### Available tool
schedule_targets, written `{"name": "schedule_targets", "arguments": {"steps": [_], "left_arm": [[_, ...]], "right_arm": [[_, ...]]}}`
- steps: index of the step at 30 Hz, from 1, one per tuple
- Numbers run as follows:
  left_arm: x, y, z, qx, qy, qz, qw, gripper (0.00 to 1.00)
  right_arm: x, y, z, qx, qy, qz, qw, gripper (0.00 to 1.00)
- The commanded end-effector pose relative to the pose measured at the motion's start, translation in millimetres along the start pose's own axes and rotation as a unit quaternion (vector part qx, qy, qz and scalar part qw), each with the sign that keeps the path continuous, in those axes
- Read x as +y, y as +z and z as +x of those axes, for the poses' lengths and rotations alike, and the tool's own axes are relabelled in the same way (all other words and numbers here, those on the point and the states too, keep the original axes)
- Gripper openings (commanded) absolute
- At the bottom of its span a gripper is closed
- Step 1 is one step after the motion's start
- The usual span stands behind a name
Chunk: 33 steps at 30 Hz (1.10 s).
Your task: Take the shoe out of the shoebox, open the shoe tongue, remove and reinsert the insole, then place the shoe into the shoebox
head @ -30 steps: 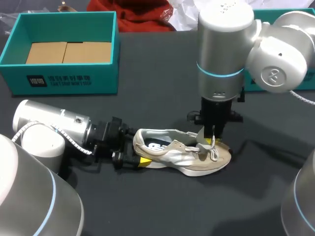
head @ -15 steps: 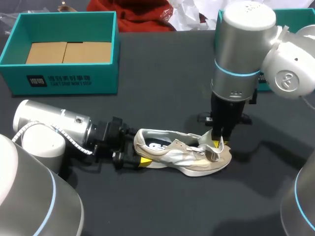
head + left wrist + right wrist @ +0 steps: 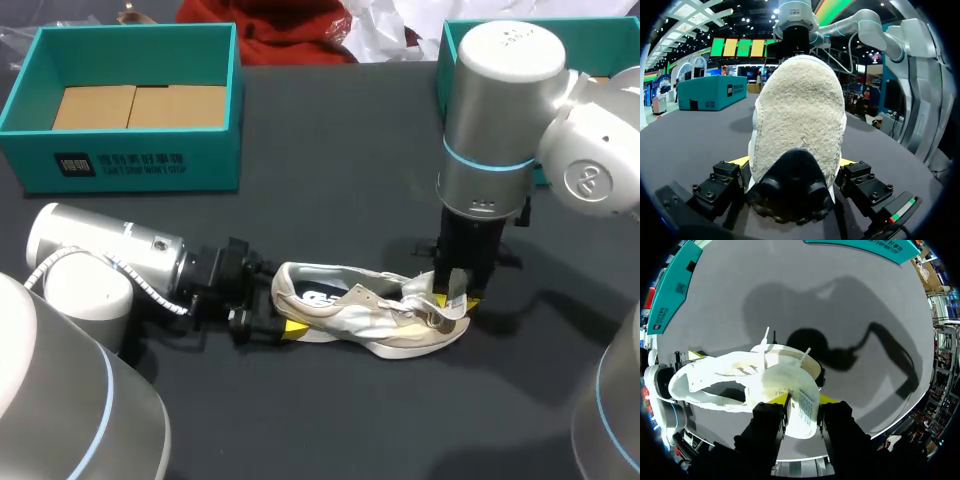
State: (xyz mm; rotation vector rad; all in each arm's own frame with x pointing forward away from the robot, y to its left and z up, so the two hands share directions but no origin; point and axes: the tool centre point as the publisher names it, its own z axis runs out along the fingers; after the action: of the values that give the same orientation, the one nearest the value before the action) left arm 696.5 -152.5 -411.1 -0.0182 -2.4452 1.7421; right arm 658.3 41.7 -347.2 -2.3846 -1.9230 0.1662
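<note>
- Head view: the shoe (image 3: 360, 312) rests on the dark bench (image 3: 330, 200), outside the teal shoebox (image 3: 130, 165) and well apart from it, heel toward my left arm
- Low on the bench, the left pincer (image 3: 268, 325) clamps the heel from both sides; the left wrist view shows its yellow tips against the shoe's flanks
- From above, the right pincer (image 3: 452, 297) is closed on the tongue (image 3: 802, 407), lifted over the laces
- Second teal box (image 3: 600, 30) sits behind my right arm

The beige shoe (image 3: 365, 318) lies low in the middle of the dark table (image 3: 330, 210), left tool (image 3: 268, 326) clamping its heel, right tool (image 3: 455, 300) pinching the raised tongue (image 3: 422, 288). Teal shoebox (image 3: 140, 165) upper left.
</note>
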Motion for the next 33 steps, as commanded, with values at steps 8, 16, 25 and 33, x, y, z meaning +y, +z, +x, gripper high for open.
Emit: {"name": "schedule_targets", "arguments": {"steps": [8, 16, 25, 33], "left_arm": [[4.2, 2.3, -0.3, 0.0, 0.0, -0.001, 1.0, 0.0], [4.2, 2.3, -0.3, 0.0, 0.0, -0.001, 1.0, 0.0], [4.2, 2.3, -0.3, 0.0, 0.0, -0.001, 1.0, 0.0], [4.2, 2.3, -0.3, 0.0, 0.0, -0.001, 1.0, 0.0]], "right_arm": [[3.4, 7.6, -3.5, -0.051, 0.037, -0.01, 0.998, 0.37], [8.7, 16.9, -2.5, -0.077, 0.049, -0.008, 0.996, 0.42], [5.3, -30.7, -19.2, -0.114, 0.075, -0.048, 0.989, 0.41], [-0.5, -84.4, -27.9, -0.144, 0.074, -0.094, 0.982, 0.42]]}}
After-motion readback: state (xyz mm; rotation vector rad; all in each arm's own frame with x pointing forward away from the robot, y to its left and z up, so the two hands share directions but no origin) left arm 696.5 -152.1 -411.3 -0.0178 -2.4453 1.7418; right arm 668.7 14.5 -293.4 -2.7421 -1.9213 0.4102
